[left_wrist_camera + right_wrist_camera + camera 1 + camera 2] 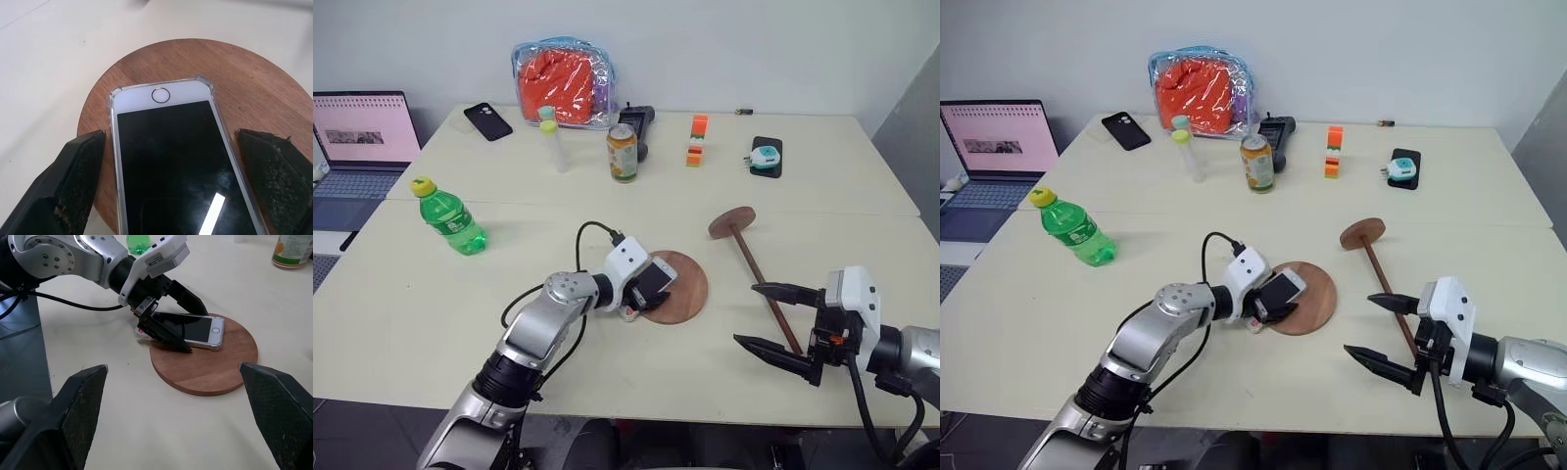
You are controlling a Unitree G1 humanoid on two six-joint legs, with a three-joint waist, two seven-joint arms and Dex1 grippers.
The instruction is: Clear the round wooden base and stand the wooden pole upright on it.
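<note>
The round wooden base (205,364) lies flat on the cream table (460,323) with a white phone (193,329) in a clear case resting on it, and the left gripper (178,323) straddles that phone, its black fingers (73,181) spread wide on either side and not yet pressed against the case. The wooden pole (756,264) lies on its side just beyond the base's far-right edge, its fixed disc end pointing toward the back of the table. The right gripper (773,318), also spread and holding nothing, hovers by the pole's near end. To clear the base cleanly, the left fingers should probably close squarely on the phone's long edges, well back from the rounded corners, then lift before carrying it off, so the thin disc is not dragged along. The phone's near end is cut off in the left wrist view, the base's centre hole lies hidden under the phone, and whether the fingertips touch the wood cannot be told.
</note>
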